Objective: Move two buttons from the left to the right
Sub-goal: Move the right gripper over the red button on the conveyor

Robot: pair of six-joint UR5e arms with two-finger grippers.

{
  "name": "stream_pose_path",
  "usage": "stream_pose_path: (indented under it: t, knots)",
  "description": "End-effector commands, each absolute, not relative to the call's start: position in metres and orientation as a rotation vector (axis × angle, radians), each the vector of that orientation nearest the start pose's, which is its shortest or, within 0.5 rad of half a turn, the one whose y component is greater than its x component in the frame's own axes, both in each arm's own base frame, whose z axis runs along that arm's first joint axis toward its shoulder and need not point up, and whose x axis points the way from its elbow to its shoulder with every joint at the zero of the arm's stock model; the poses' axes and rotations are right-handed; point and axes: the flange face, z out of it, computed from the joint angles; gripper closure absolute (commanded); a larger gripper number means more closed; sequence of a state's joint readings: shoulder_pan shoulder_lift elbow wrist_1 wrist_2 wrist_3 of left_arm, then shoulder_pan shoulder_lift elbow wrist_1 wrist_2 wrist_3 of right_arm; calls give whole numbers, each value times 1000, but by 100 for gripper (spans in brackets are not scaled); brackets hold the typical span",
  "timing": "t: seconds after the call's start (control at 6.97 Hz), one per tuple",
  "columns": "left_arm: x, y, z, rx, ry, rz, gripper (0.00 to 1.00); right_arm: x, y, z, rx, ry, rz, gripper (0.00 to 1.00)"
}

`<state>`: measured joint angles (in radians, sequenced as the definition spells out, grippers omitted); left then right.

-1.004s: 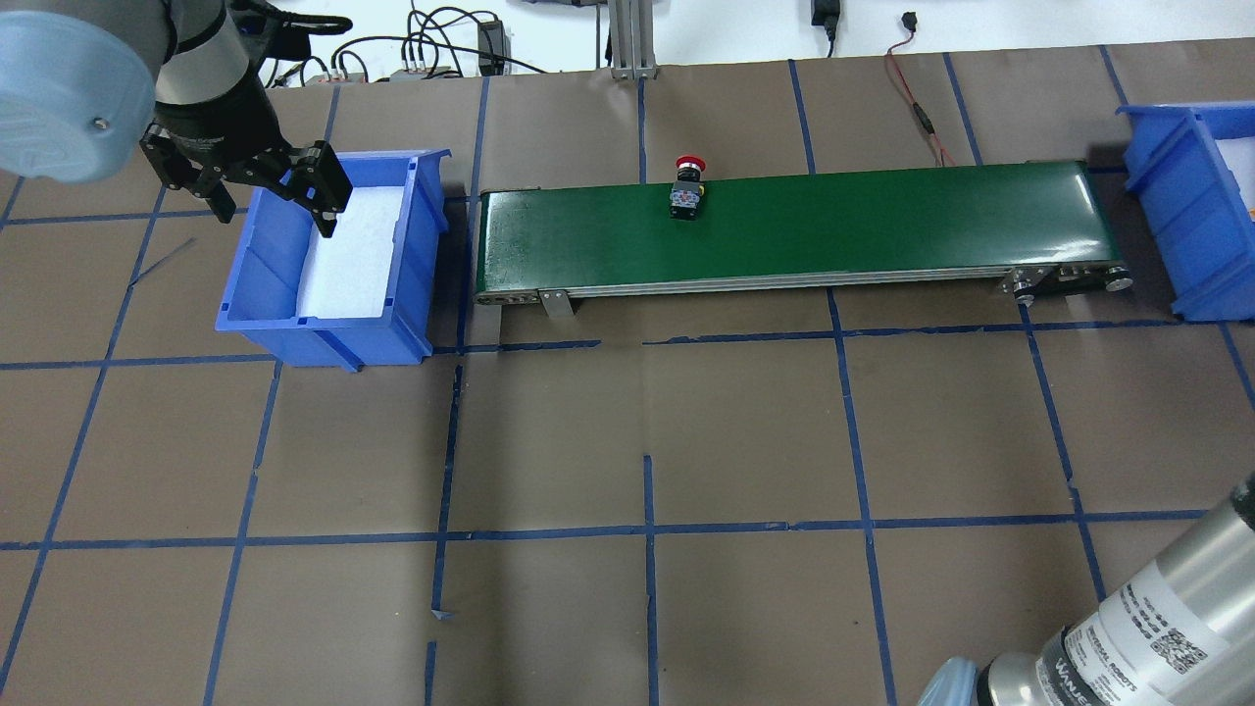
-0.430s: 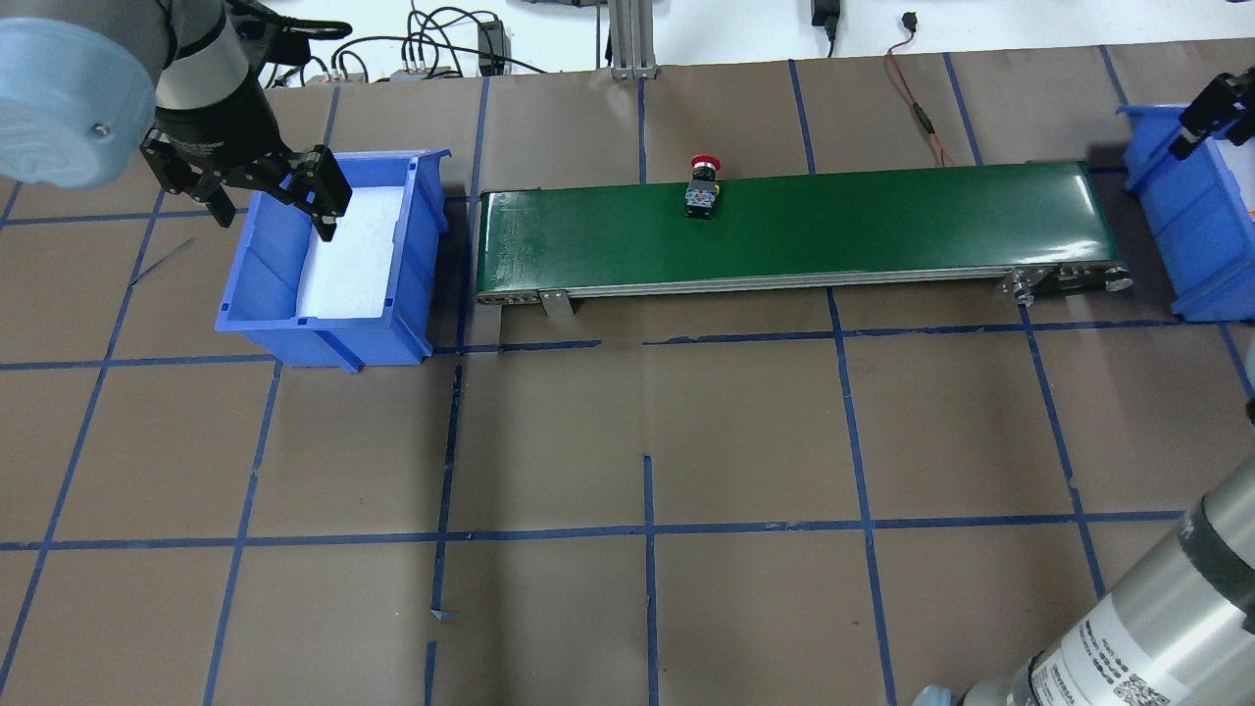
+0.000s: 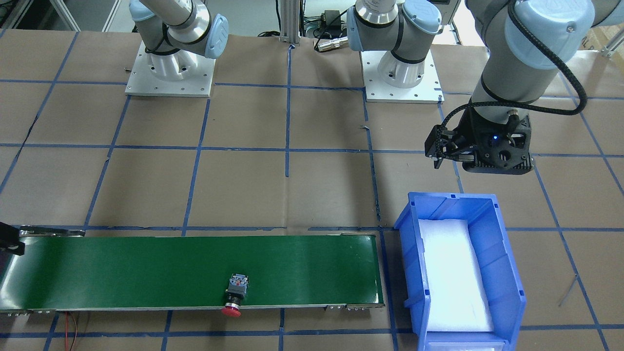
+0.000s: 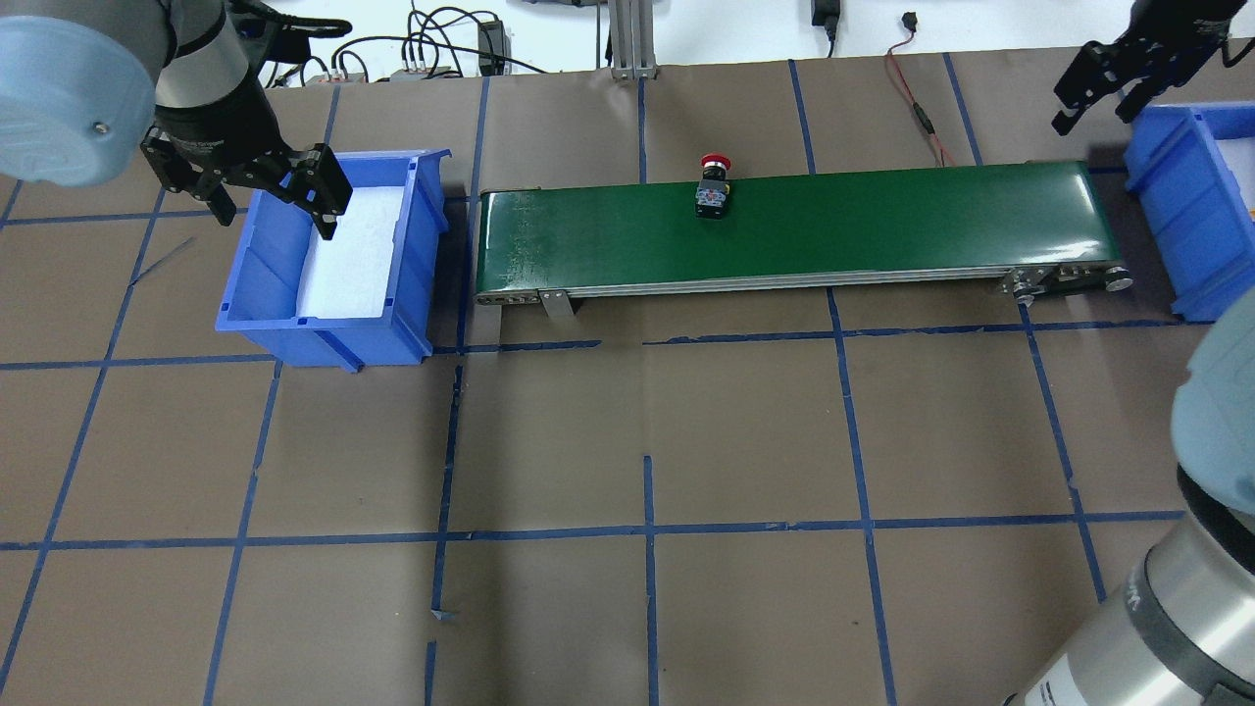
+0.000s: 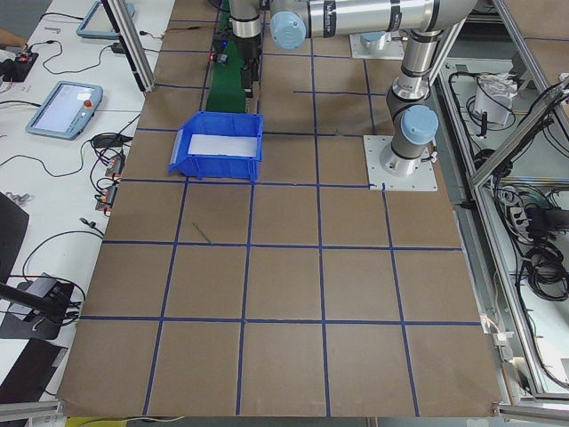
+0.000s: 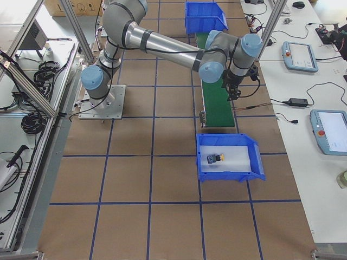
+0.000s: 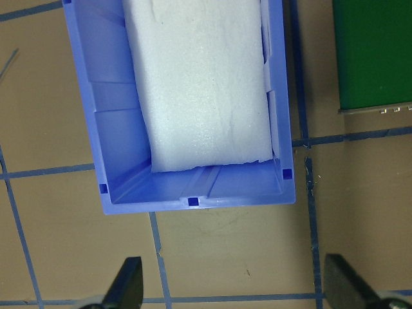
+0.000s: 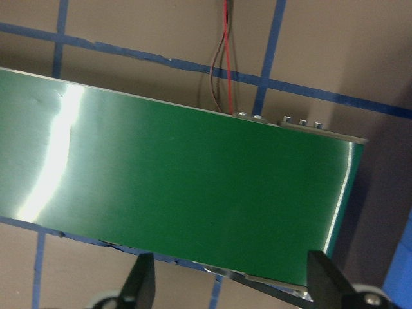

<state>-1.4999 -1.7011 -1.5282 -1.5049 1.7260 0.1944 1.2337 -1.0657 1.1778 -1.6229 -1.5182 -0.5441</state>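
In the left blue bin [image 4: 270, 265], just a white foam pad [image 4: 348, 260], flat, rectangular, finely grained up close in the left wrist view. Raised near that bin, the left gripper [image 4: 275, 201], jaws spread wide, clutching nothing. On the green conveyor belt [image 4: 882, 221], smooth and glossy, the red-capped button [image 4: 713, 186], tipped on its side at the far edge, round cap jutting past the belt, black body and pale block on the green. Up by the belt's right end, the right gripper [image 4: 1093, 106], fingers parted too, empty. And in the right blue bin [image 6: 255, 165], caught only by the exterior right camera: the yellow-capped button [image 6: 215, 158], lying on white foam.
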Motion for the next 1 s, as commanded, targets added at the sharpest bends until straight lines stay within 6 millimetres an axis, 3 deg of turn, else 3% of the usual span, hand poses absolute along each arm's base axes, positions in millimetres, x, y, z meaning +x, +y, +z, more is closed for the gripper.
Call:
stream_pose_path:
  t: [0.0,0.43,0.57,0.86]
  knots:
    - [-79,-551,449,188,2984,60,0,-17,-686,384,-143,3066,18,15]
    - [-79,-551,449,188,2984,60,0,66,-667,363,-277,3091,-165,5]
    - [-79,-551,449,188,2984,60,0,96,-668,361,-182,3093,-203,2]
    - [-79,-550,447,186,2985,67,0,121,-680,334,-68,3084,-231,1]
